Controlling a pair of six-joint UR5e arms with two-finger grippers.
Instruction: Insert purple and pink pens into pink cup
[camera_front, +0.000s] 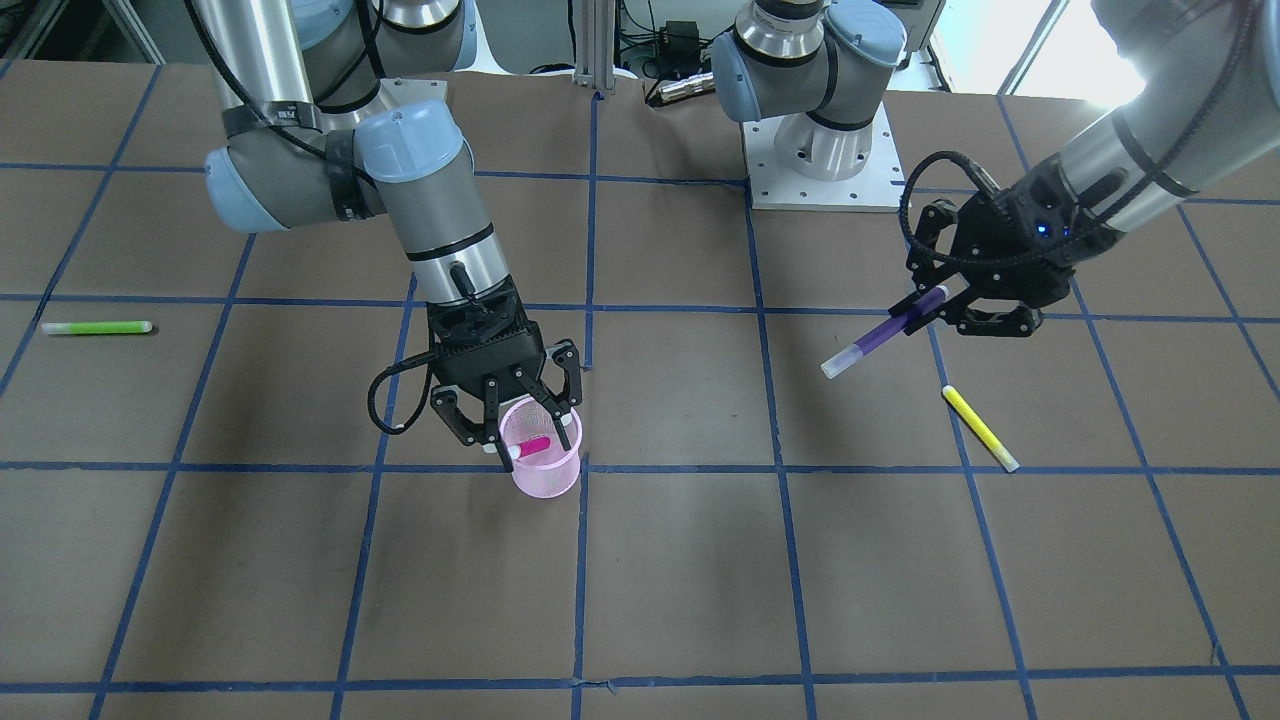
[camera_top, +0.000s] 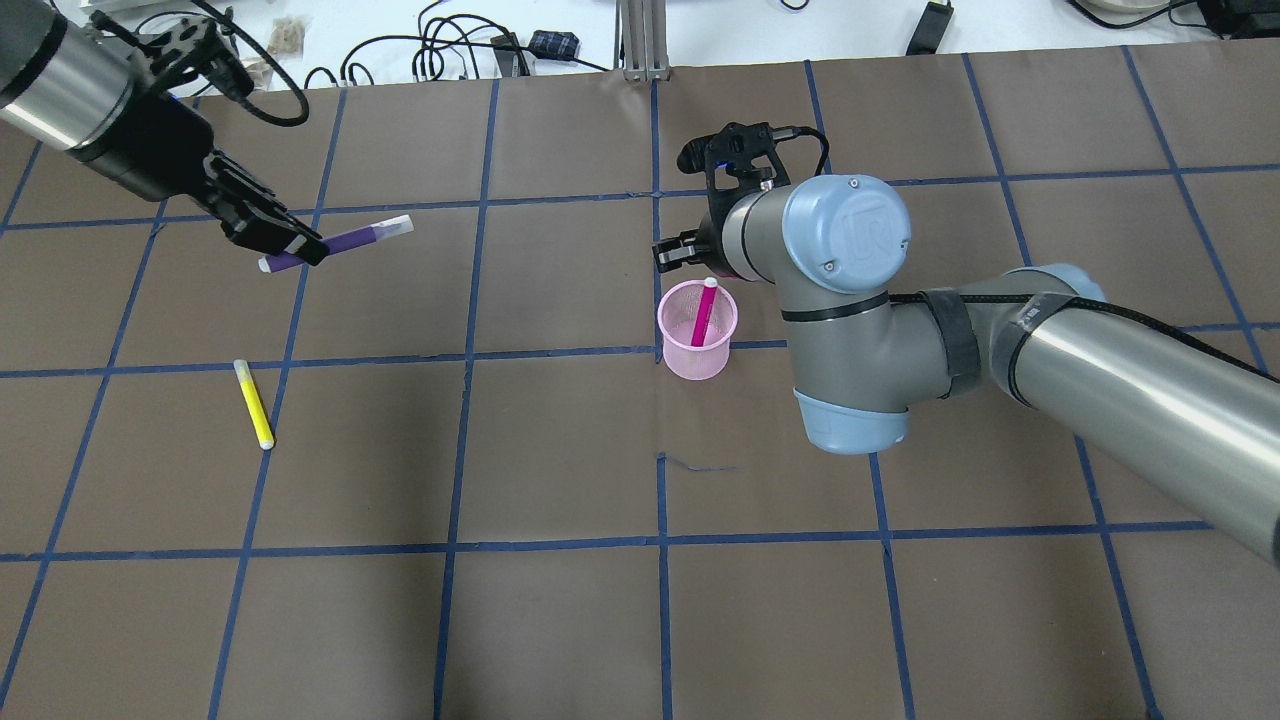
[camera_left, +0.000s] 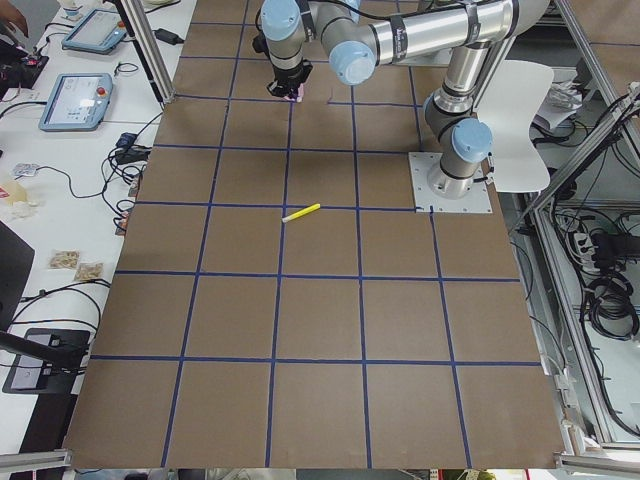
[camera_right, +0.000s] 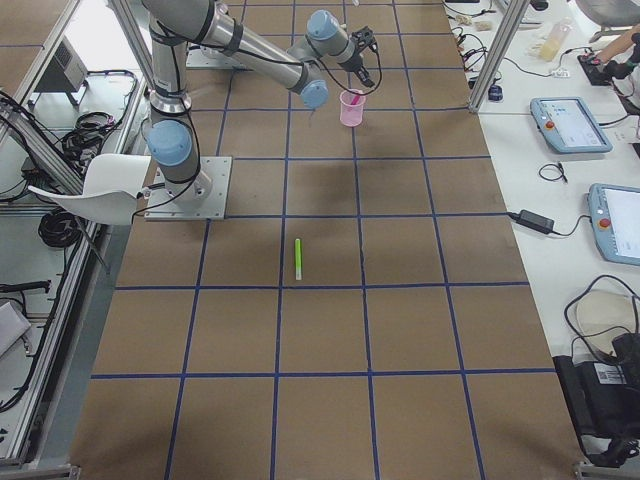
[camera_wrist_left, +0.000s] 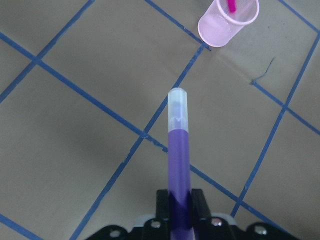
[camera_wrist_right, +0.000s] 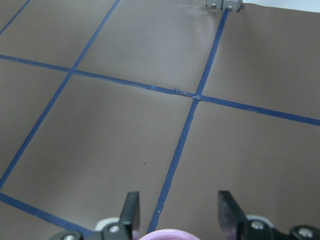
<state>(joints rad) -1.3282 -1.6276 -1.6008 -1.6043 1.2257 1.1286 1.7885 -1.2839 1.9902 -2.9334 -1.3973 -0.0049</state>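
Though half-hidden overhead, right end effector (camera_front: 528, 436) spread over pink cup (camera_front: 549, 481), front view.

Setting: robotics laboratory, bench test cell.

Evidence, as seen from my station:
- My two arms, bolted down through a metal base plate (camera_front: 880, 195).
- Large table (camera_top: 560, 620) under brown sheeting, ruled into squares with blue tape (camera_top: 560, 547).
- Aluminium frame post (camera_top: 643, 40) at the table's far edge.
- White side bench (camera_right: 540, 290) on the operators' side, holding teach pendants (camera_right: 570, 125) and a power adapter (camera_right: 530, 222).
- Loose black cables (camera_top: 470, 45) beyond the table edge.
- Further cable bundles (camera_left: 605, 290) on the floor behind my base.
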